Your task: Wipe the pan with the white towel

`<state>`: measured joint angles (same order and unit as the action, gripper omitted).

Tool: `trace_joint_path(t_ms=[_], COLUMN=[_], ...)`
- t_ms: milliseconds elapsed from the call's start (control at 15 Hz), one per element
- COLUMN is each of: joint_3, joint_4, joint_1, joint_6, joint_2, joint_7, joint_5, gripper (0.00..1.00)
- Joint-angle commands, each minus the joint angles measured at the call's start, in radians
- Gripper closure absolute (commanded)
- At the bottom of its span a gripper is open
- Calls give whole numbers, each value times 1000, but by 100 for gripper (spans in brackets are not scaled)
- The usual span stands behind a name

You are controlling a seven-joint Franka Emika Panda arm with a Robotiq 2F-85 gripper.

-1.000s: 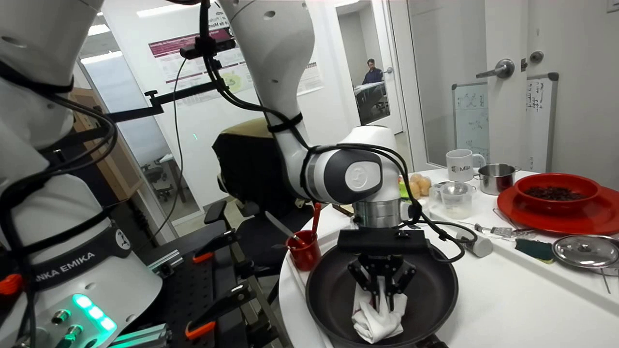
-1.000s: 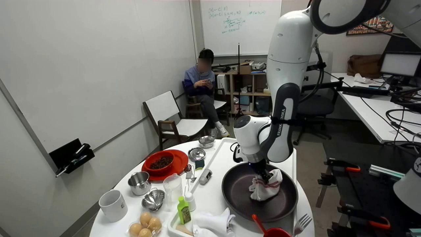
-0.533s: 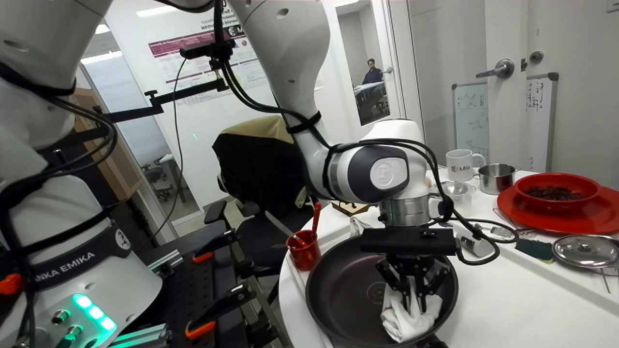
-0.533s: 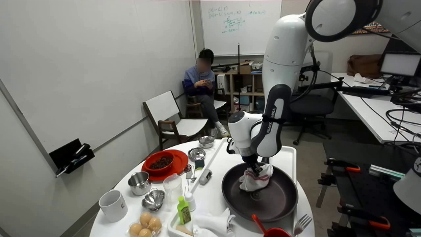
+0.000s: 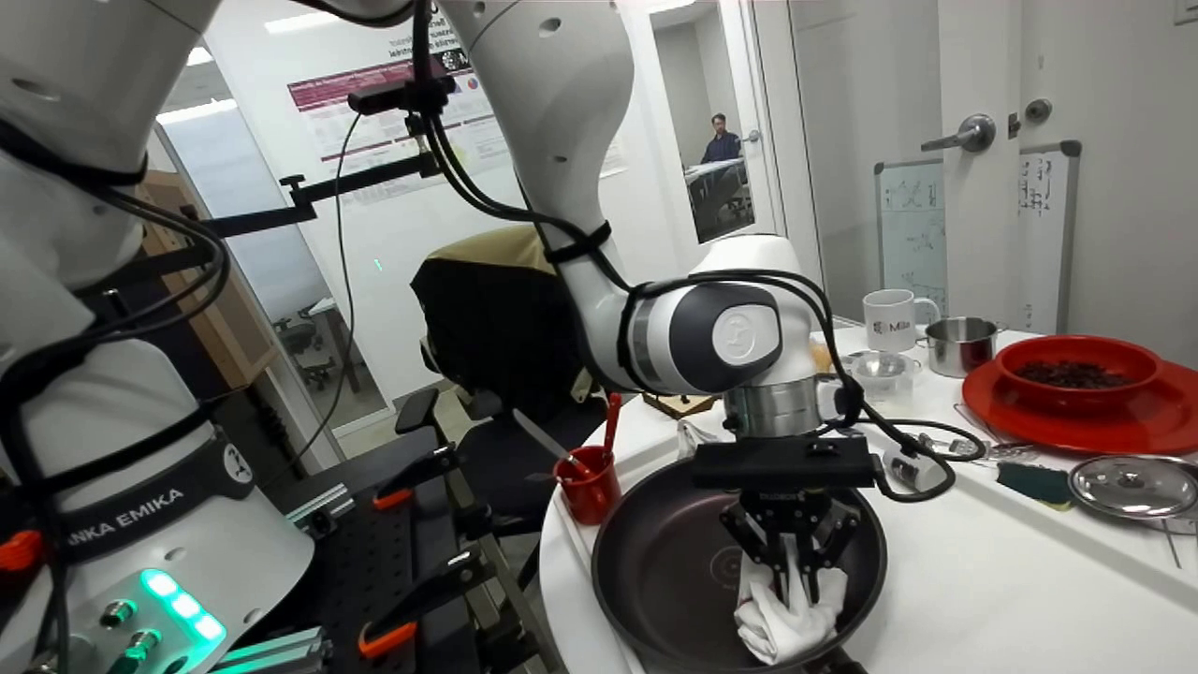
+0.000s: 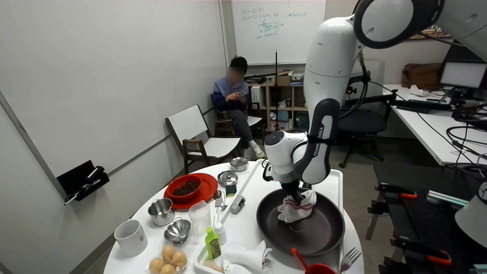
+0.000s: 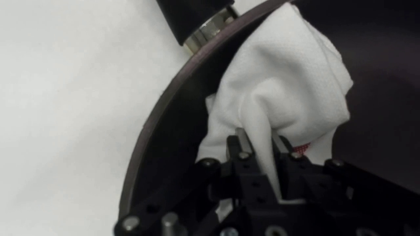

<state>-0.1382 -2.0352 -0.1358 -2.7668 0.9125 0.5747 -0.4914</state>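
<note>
The gripper (image 7: 258, 134) and the white towel (image 7: 292, 68) sit nearer the handle (image 7: 195, 14) of the pan (image 5: 660, 571) than a second ago, and a round mark (image 6: 297, 226) inside it, hidden then, shows beside them. The fingers (image 7: 244, 141) are narrow, pinching a fold of the towel, which bunches below them inside the pan. Across the pan from the gripper, a red cup (image 5: 591, 501) holds utensils (image 5: 541, 437); well apart from both, a red bowl (image 5: 1076, 401) holds dark bits (image 5: 1072, 375). Beneath the pan lies a white tray (image 6: 331, 182) on a table (image 6: 156, 241); far from the gripper, a person (image 6: 232, 91) sits.
</note>
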Motion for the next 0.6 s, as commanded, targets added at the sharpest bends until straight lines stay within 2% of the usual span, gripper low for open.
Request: trace_joint_path(t_ms=[0, 267, 533], joint_3=[-26, -47, -26], joint_4=[-89, -148, -178], joint_1=[38, 86, 103], joint_6=[-33, -38, -15], joint_2=[-35, -52, -54], joint_7=[3, -20, -17], joint_5=[-70, -143, -190], gripper=[91, 91, 91])
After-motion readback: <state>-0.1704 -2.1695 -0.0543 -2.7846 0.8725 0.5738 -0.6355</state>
